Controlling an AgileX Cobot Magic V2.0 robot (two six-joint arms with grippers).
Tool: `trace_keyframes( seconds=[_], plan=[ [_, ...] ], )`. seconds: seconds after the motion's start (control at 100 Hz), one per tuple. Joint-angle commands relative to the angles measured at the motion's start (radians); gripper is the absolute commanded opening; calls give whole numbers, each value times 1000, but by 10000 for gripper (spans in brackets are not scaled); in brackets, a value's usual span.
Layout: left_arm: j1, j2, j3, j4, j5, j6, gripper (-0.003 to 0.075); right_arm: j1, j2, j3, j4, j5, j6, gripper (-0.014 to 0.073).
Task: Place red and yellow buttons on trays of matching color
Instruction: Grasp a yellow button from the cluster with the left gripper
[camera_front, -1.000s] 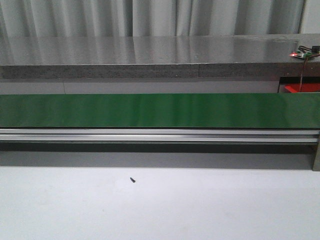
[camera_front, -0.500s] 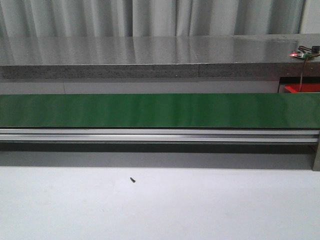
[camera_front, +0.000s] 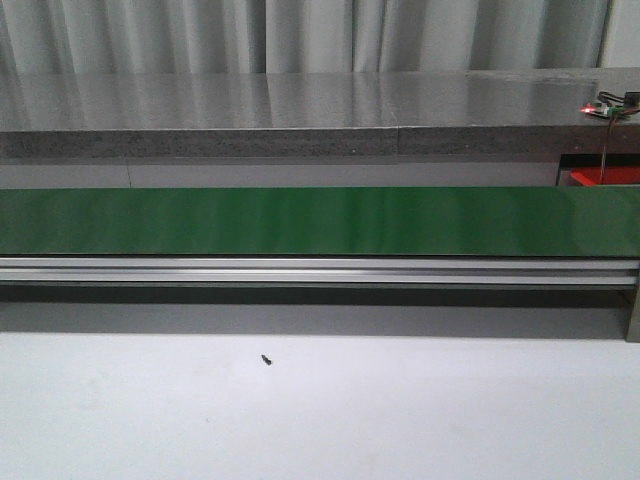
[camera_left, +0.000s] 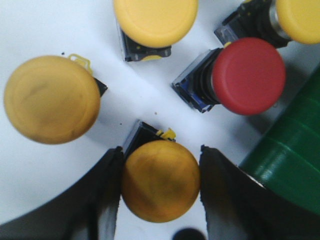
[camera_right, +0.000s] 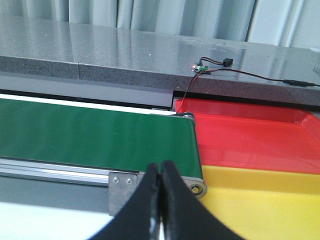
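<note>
The conveyor belt (camera_front: 300, 221) is plain dark green above a silver rail (camera_front: 300, 270); the counter (camera_front: 300, 110) behind is speckled grey. At the belt's three o'clock end lie a red tray (camera_right: 250, 135) and yellow tray (camera_right: 260, 200). Black fingers (camera_left: 100, 200) flank an orange-yellow button (camera_left: 160, 180); at its one o'clock, a red button (camera_left: 248, 75) on a black base.
</note>
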Motion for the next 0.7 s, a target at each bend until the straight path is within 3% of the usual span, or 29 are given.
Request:
trace_keyframes(
  seconds=[0.0,0.41,0.69],
  plan=[
    [0,-85,-30,-14,4,-12,208,1,-14,-19,1,-81,-3,-67],
    [-7,-215,-115,7,202,-6,208,1,-14,-19,1,-81,-3,-67],
    [-141,-196,-279,14,214,3,208,1,-14,-19,1,-81,-3,-67]
  ],
)
